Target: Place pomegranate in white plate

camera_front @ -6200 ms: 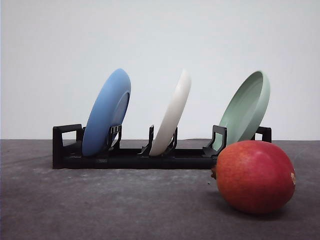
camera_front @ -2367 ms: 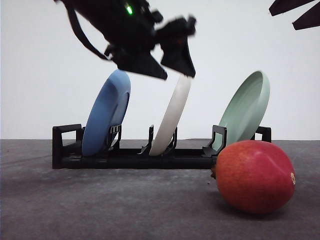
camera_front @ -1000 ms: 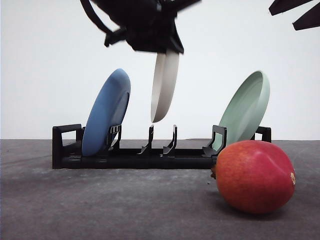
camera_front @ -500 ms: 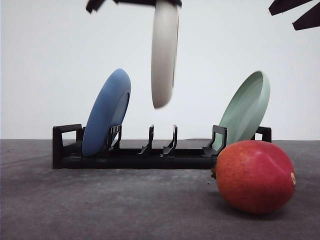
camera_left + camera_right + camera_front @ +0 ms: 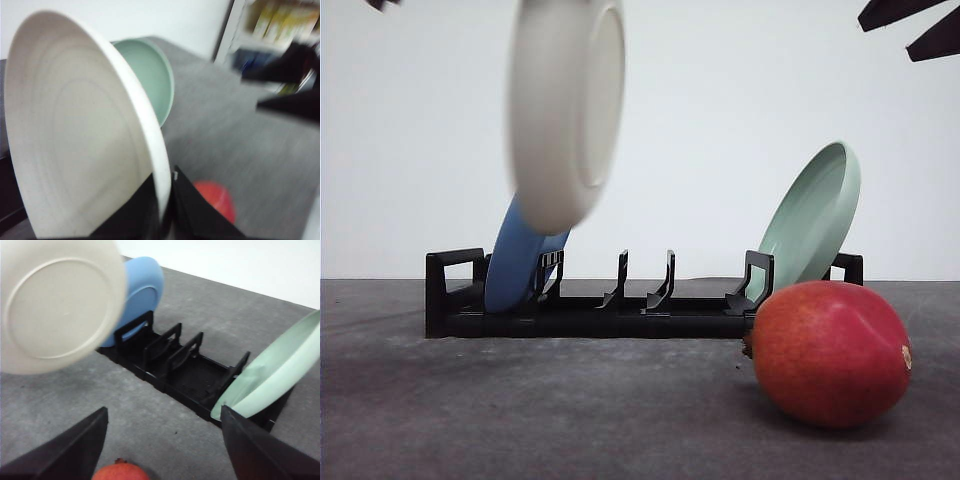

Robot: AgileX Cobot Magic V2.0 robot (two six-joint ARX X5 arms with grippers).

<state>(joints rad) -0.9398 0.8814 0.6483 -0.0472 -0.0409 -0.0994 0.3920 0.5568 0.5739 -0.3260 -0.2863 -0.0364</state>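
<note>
The left gripper (image 5: 164,210) is clamping the rim of the white plate (image 5: 565,110), its two dark fingers (image 5: 192,210) pinching the edge from either side, and the plate is hanging in the air, tilted and a little blurred, well above the grey surface (image 5: 570,410). From the front it is floating over the left end of the black rack (image 5: 620,305) and partly covering the blue plate (image 5: 515,270), which is leaning in its slot there. The two middle slots of the rack are standing vacant. The pale green plate (image 5: 812,220) is leaning in the right end of the rack.

The pomegranate (image 5: 830,352) is lying on the surface in front of the rack's right end, nearer the camera, with its tan nub pointing to the right. It is sitting well apart from the lifted plate.

The right gripper (image 5: 162,445) is hovering with its jaws spread wide and nothing between them; in its wrist camera the top of the pomegranate is peeking in just below the gap, while the rack and its plates are lying beyond. In the front view its dark tips are showing at the upper right corner.
</note>
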